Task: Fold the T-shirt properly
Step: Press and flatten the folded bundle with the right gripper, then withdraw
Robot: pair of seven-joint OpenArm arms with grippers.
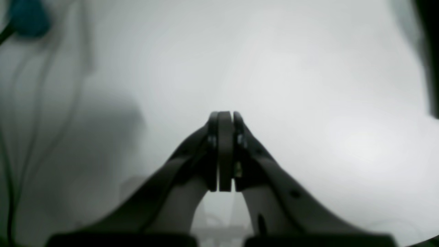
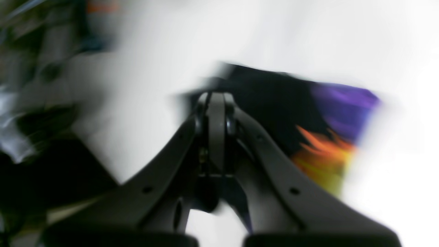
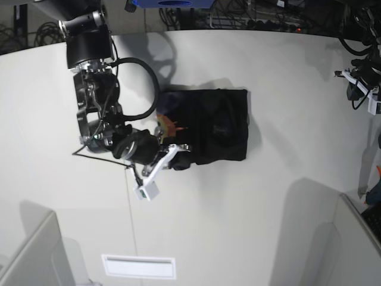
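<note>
Lying folded on table [image 3: 280,107], T-shirt [image 3: 220,125], right gripper [image 3: 178,156] closed

no readable text, labels or numbers

One large black cloth T-shirt [image 3: 215,125] with a purple-and-orange print lies folded on one white table [image 3: 268,196]; two black robot arms are visible overhead.
</note>
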